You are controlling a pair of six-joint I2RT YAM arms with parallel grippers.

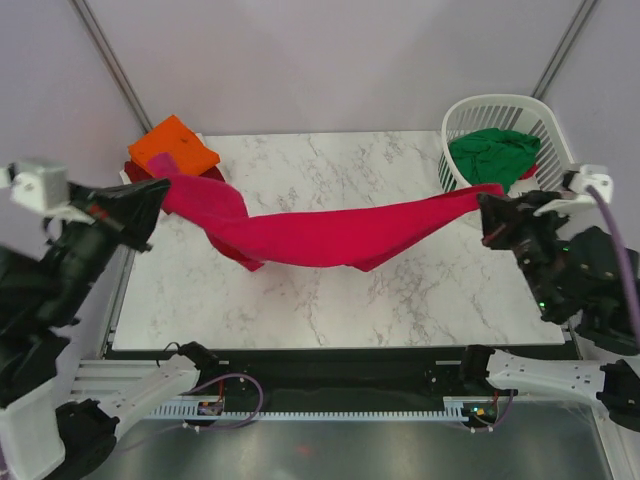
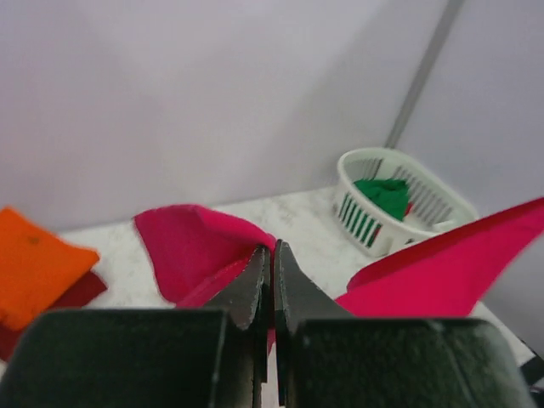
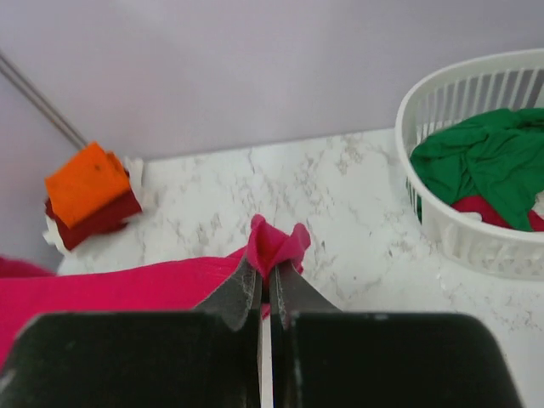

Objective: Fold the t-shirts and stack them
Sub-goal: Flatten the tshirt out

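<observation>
My left gripper (image 1: 160, 190) is pinched together on one end of the crimson t-shirt (image 1: 330, 235). In its wrist view the two fingers (image 2: 255, 285) meet almost tip to tip, with a fold of the crimson cloth bunched right at their ends. My right gripper (image 1: 487, 215) is clamped the same way on the other end. There the jaws are together and a small ruffle of the cloth sticks up just past them.

The crimson t-shirt is stretched between the two grips, from near the far left corner of the table (image 1: 350, 300) across to its right edge. It sags in the middle, and a loose flap hangs lower toward the left. From above I cannot tell whether that low part touches the marble top or hangs just clear of it.

At the far left corner an orange t-shirt (image 1: 175, 147) lies folded on top of a dark red t-shirt (image 1: 130, 168). A sliver of white cloth (image 3: 136, 174) shows at the edge of that stack, though it is too small to make out well.

At the far right corner stands the white slatted basket (image 1: 500, 105), just beside my right gripper. A crumpled green t-shirt (image 1: 495, 155) lies inside it, with a bit of red cloth (image 3: 476, 208) showing under the green.
</observation>
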